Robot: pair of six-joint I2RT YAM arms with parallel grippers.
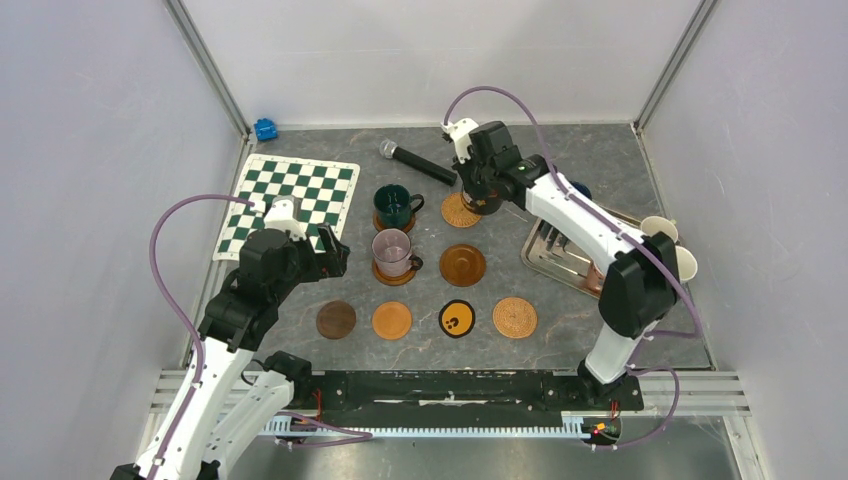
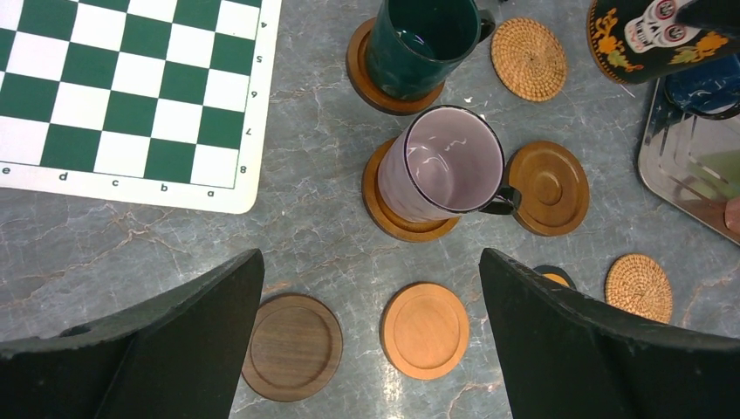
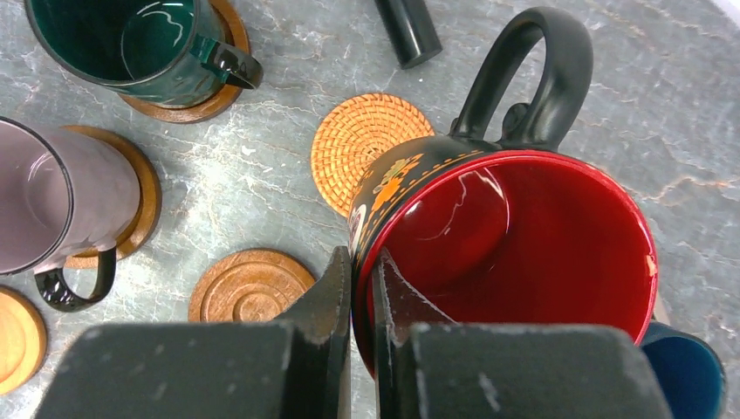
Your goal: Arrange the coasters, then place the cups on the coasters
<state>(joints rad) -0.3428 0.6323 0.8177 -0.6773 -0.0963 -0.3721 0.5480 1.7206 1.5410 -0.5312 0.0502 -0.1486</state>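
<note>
My right gripper (image 3: 362, 279) is shut on the rim of a black mug with a red inside (image 3: 524, 236), one finger inside and one outside. It holds the mug just above a woven tan coaster (image 3: 362, 140) at the back (image 1: 461, 210). A dark green cup (image 1: 397, 205) and a light purple cup (image 1: 392, 255) each stand on a wooden coaster. A brown grooved coaster (image 1: 462, 264) lies bare. The front row holds a dark brown coaster (image 2: 291, 346), an orange one (image 2: 425, 330), a black one with a yellow mark (image 1: 457, 319) and a woven one (image 1: 515, 317). My left gripper (image 2: 371, 262) hangs open and empty by the corner of the chequered mat.
A green-and-white chequered mat (image 1: 290, 205) lies at the left. A black microphone (image 1: 418, 162) lies at the back. At the right, a metal tray (image 1: 550, 250) holds more cups, among them a dark blue one (image 3: 689, 371). A small blue object (image 1: 265, 129) sits in the back corner.
</note>
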